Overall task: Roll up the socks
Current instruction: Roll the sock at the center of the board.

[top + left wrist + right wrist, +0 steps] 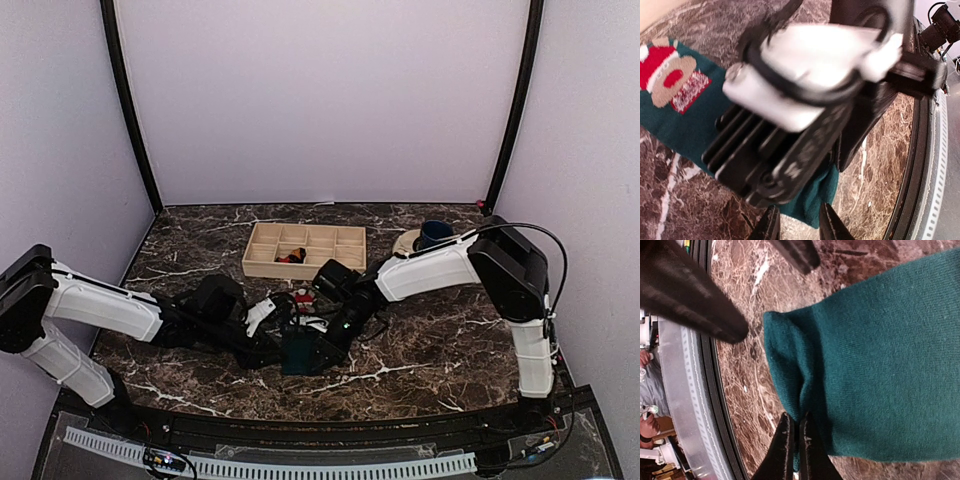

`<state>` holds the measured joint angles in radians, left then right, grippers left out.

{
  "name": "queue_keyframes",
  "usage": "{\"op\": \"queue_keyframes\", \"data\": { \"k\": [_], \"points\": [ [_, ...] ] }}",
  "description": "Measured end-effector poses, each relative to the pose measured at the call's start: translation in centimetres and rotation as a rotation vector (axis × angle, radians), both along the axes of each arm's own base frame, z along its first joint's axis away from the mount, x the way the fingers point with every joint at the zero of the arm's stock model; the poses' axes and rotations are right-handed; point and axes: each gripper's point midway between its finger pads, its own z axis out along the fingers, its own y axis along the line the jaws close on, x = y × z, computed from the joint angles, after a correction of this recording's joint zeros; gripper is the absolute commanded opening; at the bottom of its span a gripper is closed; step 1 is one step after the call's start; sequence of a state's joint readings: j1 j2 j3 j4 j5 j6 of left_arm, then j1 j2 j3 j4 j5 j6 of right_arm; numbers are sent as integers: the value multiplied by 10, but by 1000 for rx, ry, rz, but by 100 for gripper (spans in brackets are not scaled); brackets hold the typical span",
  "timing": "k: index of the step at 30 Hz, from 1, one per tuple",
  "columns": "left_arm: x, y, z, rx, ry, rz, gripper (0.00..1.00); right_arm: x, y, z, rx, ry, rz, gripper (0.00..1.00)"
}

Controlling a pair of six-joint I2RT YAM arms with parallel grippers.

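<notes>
The dark teal-green sock (300, 354) lies flat on the marble table between the two arms, and its red-and-white Santa figure (667, 75) shows in the left wrist view. My right gripper (796, 414) is shut on a pinched fold at the sock's (880, 360) end. My left gripper (799, 205) is open, its fingers (771, 225) standing either side of the sock's corner (812, 197) without closing on it. The right gripper's body (805, 105) hides much of the left wrist view. A small black and orange-red bundle (292, 257), apparently the other sock, sits in a tray compartment.
A wooden tray (305, 268) with several compartments stands behind the arms. A blue cup (435, 233) on a pale plate is at the back right. The table's black front edge (722, 405) runs close to the sock's end.
</notes>
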<state>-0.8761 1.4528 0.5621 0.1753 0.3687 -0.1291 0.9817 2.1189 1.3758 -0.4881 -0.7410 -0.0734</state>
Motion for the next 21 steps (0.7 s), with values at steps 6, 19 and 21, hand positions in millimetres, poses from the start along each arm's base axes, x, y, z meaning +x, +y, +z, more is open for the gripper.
{"op": "queue_keyframes", "data": {
  "k": [6,19,21],
  "points": [
    [-4,-5,10,-33,-76,-33,32,-1,0,-3,-16,46,2,0],
    [-24,-14,4,-1,-160,-130,34,3,1,7,1,87,-7,0],
    [-25,-14,0,14,-167,-137,34,3,1,7,-1,92,-7,0]
  ]
}}
